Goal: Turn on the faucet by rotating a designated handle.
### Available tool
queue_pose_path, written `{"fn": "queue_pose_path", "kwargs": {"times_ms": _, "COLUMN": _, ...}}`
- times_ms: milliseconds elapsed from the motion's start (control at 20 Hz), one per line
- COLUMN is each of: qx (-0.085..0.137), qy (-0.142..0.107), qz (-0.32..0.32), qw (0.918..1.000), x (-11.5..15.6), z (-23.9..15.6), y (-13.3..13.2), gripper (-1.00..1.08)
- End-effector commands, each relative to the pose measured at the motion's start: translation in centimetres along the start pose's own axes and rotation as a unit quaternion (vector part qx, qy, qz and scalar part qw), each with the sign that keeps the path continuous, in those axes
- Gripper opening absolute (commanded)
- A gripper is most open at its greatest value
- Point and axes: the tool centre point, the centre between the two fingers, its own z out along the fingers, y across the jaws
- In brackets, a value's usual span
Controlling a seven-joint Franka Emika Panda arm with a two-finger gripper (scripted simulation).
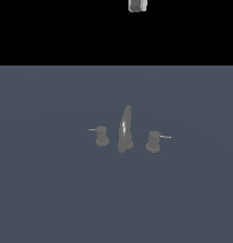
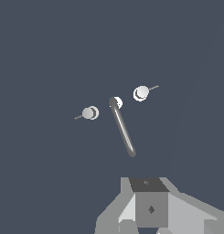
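Note:
The faucet (image 1: 125, 129) stands in the middle of the grey floor, a tall curved spout with a bright highlight. The designated handle (image 1: 153, 141) is the squat, wider knob on the exterior view's right of the spout, its thin rod pointing rightward. A slimmer knob (image 1: 102, 136) with a leftward rod stands on the other side. My gripper (image 1: 137, 5) is high above and far from the faucet, cut off by the frame's top edge. In the wrist view the spout (image 2: 122, 129), the designated handle (image 2: 141, 93) and the slimmer knob (image 2: 90, 112) show from above. The gripper's body (image 2: 150, 210) fills the lower edge, its fingertips in view.
The grey floor (image 1: 46, 190) spreads flat around the faucet. A black background lies beyond its far edge.

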Motion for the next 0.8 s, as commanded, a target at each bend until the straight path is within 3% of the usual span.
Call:
{"fn": "queue_pose_path", "kwargs": {"times_ms": 0, "qx": 0.004, "qy": -0.001, "qz": 0.045, "qw": 0.9990, "x": 1.9, "z": 1.9, "y": -0.2, "gripper": -1.00}}
{"fn": "queue_pose_path", "kwargs": {"times_ms": 200, "qx": 0.007, "qy": -0.003, "qz": 0.115, "qw": 0.9933, "x": 4.7, "z": 5.1, "y": -0.1, "gripper": -1.00}}
{"fn": "queue_pose_path", "kwargs": {"times_ms": 400, "qx": 0.008, "qy": -0.002, "qz": 0.187, "qw": 0.9824, "x": 7.3, "z": 8.6, "y": 0.3, "gripper": -1.00}}
{"fn": "queue_pose_path", "kwargs": {"times_ms": 750, "qx": 0.004, "qy": 0.004, "qz": 0.310, "qw": 0.9508, "x": 11.4, "z": 15.0, "y": 1.8, "gripper": -1.00}}
